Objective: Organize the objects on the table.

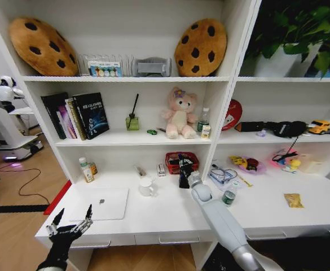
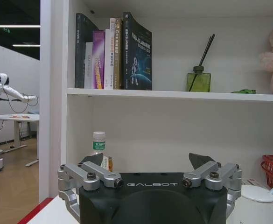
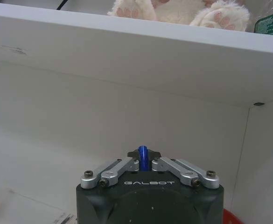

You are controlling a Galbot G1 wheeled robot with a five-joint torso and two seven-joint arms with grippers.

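My right gripper reaches over the white table to just in front of the red basket, under the shelf with the pink bear. In the right wrist view the gripper is shut on a thin blue pen that stands up between its fingers. My left gripper hangs open at the table's front left corner, beside the slim silver laptop, and holds nothing. A clear green-labelled bottle stands right of my right arm. A tiny green toy car lies on the middle shelf.
A white mug stands left of the basket and a white-capped bottle at the back left. Books, a reed diffuser and the bear fill the shelf above. Cables, toys and a yellow packet lie to the right.
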